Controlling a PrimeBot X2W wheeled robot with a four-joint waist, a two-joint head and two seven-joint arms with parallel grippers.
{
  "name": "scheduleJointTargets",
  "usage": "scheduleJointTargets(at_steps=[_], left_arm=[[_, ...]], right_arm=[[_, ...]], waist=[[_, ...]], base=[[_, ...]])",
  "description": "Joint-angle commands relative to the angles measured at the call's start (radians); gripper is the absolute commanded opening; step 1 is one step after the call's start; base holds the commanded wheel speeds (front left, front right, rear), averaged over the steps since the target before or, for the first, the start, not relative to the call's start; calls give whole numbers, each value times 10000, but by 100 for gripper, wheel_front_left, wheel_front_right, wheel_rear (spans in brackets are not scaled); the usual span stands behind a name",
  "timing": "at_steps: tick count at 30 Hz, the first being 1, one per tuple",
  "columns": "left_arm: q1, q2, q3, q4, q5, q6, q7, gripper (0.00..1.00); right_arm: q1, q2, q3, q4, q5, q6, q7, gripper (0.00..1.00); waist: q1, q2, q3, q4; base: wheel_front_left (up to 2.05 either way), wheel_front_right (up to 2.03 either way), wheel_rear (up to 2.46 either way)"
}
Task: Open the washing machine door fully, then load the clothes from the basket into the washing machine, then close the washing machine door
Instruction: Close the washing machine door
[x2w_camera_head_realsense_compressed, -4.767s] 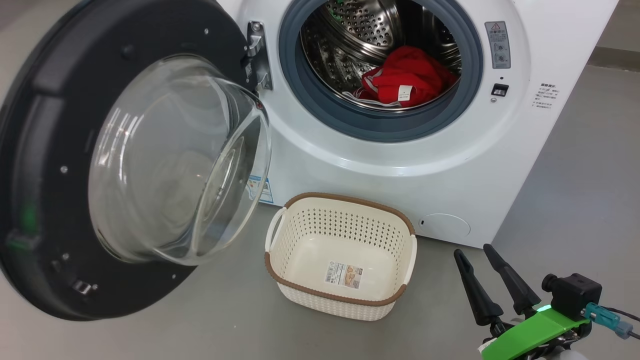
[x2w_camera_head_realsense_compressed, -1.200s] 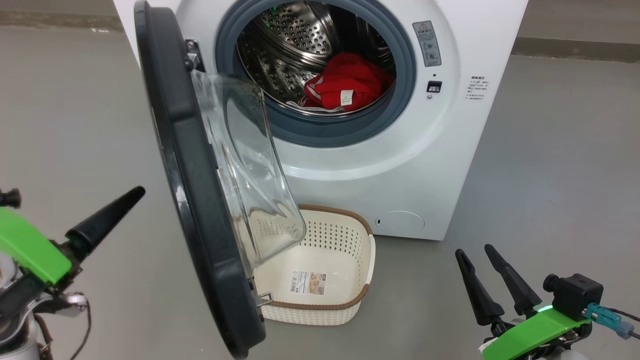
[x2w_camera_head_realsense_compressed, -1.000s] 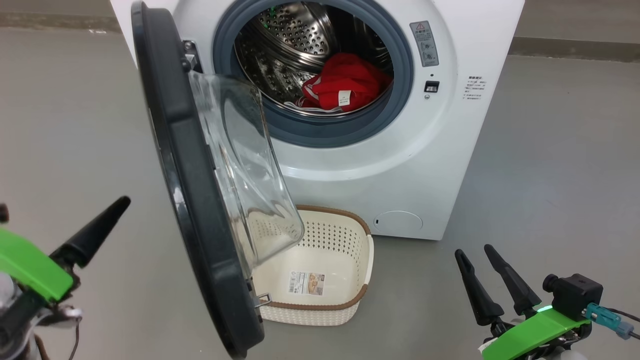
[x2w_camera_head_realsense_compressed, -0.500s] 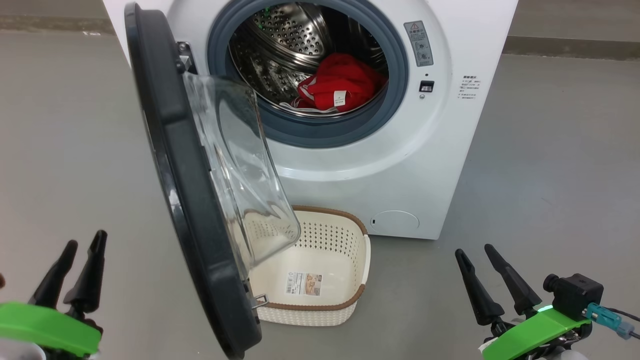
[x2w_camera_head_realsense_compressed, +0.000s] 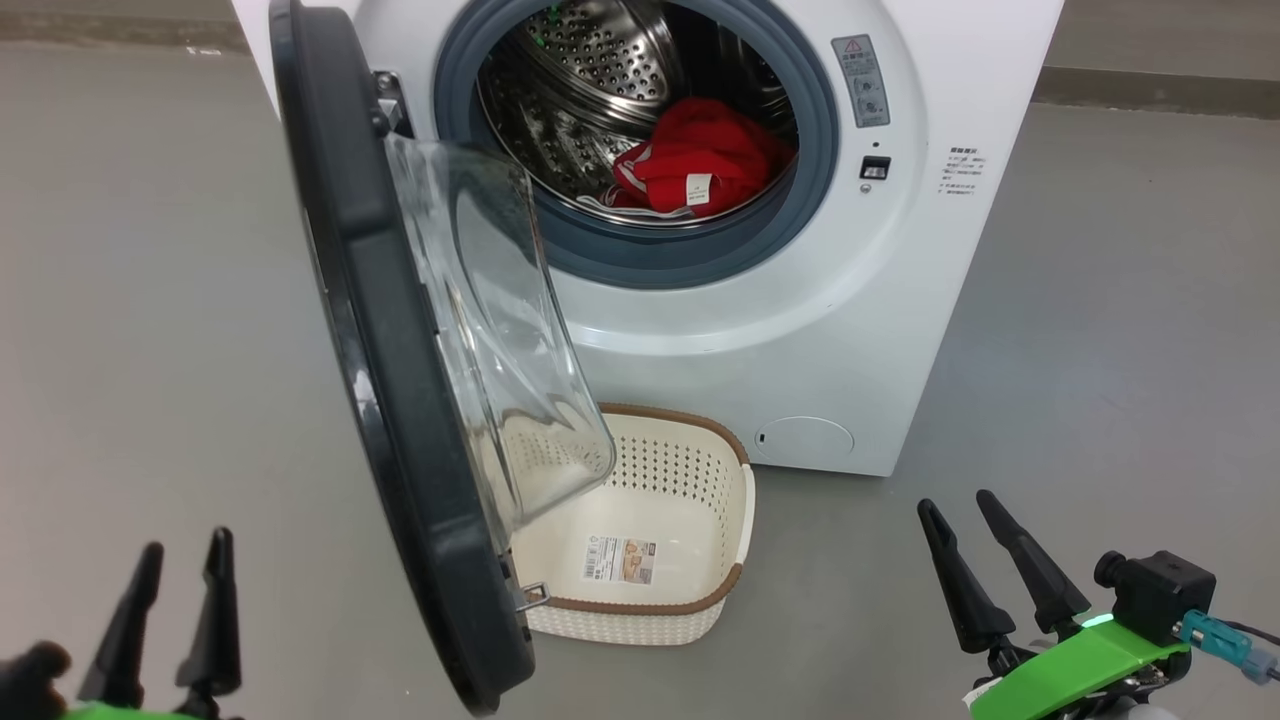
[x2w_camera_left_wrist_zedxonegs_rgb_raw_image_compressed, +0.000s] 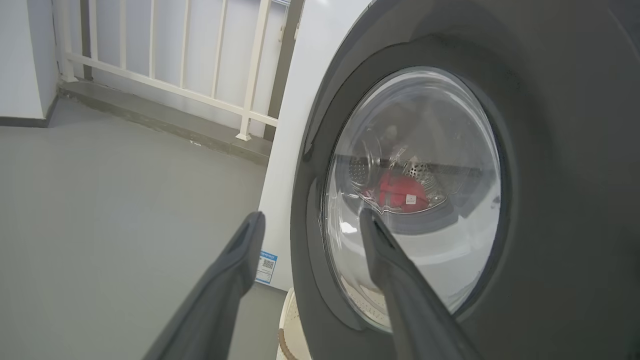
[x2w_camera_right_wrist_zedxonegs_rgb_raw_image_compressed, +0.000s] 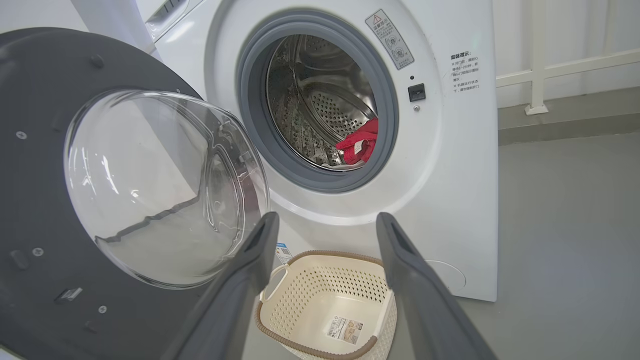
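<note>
Left gripper (x2w_camera_head_realsense_compressed: 185, 545) and right gripper (x2w_camera_head_realsense_compressed: 955, 502) sit low, jaws spread wide, holding nothing. The door (x2w_camera_head_realsense_compressed: 400, 400) stands edge-on, about half swung, its outer face toward the left gripper. Its glass bowl hangs over the empty basket (x2w_camera_head_realsense_compressed: 660, 470), on the floor just beside the washing machine (x2w_camera_head_realsense_compressed: 800, 330). The red clothes (x2w_camera_head_realsense_compressed: 700, 155) lie in the drum, bunched, white label showing. Loading looks done, closing is in hand. Next you likely push the door's outer face until it latches.
</note>
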Motion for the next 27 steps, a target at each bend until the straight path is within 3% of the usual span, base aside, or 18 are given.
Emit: scheduleJointTargets(at_steps=[1, 14, 27], left_arm=[[-152, 183, 269, -116, 204, 33, -176, 100], [270, -297, 51, 480, 1445, 482, -1130, 100], [251, -629, 333, 656, 1725, 367, -1205, 100]], right_arm=[[-3, -79, 146, -255, -85, 16, -49, 100], [10, -128, 133, -282, -78, 16, -49, 100], [-14, -194, 179, -240, -60, 16, -49, 100]], waist=[[0, 0, 7, 20], [0, 0, 20, 75], [0, 0, 32, 95]], base=[[0, 0, 0], [0, 0, 0], [0, 0, 0]])
